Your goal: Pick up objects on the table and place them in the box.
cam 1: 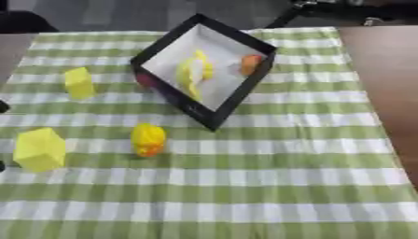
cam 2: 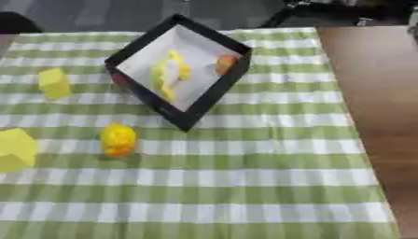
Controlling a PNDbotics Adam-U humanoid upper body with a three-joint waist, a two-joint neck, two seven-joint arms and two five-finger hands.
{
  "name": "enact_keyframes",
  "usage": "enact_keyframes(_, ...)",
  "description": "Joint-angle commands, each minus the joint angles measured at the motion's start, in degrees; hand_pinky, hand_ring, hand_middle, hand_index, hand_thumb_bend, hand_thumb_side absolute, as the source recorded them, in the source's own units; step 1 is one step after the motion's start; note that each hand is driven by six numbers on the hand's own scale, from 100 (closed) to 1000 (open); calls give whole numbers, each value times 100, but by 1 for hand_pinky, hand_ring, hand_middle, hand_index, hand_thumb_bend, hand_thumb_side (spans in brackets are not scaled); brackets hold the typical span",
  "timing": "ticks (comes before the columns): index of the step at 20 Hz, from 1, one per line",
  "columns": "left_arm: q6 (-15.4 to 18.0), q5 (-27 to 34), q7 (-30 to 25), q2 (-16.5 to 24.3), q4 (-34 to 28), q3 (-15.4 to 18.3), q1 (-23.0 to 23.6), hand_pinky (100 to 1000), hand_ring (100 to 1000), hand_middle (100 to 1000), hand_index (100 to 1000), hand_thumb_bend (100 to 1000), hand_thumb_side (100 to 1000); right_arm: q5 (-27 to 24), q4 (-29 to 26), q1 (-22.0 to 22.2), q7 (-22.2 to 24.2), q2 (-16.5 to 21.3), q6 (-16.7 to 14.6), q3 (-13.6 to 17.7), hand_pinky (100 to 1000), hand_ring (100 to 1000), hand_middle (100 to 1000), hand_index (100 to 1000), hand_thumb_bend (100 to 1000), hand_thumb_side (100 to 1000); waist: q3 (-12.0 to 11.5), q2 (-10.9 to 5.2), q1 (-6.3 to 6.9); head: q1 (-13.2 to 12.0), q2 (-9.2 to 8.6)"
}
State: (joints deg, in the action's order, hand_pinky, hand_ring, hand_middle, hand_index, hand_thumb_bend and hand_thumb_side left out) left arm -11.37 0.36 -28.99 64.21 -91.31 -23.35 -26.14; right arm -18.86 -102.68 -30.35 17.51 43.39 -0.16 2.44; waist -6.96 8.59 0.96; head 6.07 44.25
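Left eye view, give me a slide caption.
Black box holding yellow and orange items; three yellow objects wait on the checked cloth.

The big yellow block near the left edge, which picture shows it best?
The left eye view. There the big yellow block shows whole on the checked cloth. In the right eye view the picture's left edge cuts part of it off.

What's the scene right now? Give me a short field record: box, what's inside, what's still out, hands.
box: black, white inside, on the green checked cloth
inside: yellow thing, orange thing
out: small yellow block, big yellow block, yellow-orange toy, all left of or before the box
hands: only black fingertips in view, at the left edge
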Motion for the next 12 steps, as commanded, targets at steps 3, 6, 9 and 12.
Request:
enact_keyframes(3, 61, -284, -114, -124, 356, -151, -380, 960, 824, 813, 854, 797, 244, 32, -56, -44, 31, 94, 0, 58, 993, 802, 696, 848, 165, 387, 20, -150, 47, -189, -14)
enact_keyframes(6, 130, -463, -209, -288, 564, -265, -557, 960, 826, 815, 858, 800, 237, 35, -46, -31, 34, 82, 6, 65, 994, 801, 696, 848, 164, 389, 21, -149, 43, -242, -14)
enact_keyframes(9, 176, -575, -290, -441, 744, -358, -706, 964, 831, 819, 862, 805, 229, 36, -36, -21, 38, 65, 15, 70, 994, 800, 694, 847, 162, 392, 16, -142, 42, -261, -14)
enact_keyframes(12, 228, -711, -331, -535, 835, -413, -803, 962, 831, 816, 861, 811, 223, 41, -21, -7, 38, 56, 22, 81, 994, 800, 693, 846, 162, 393, 13, -130, 42, -264, -14)
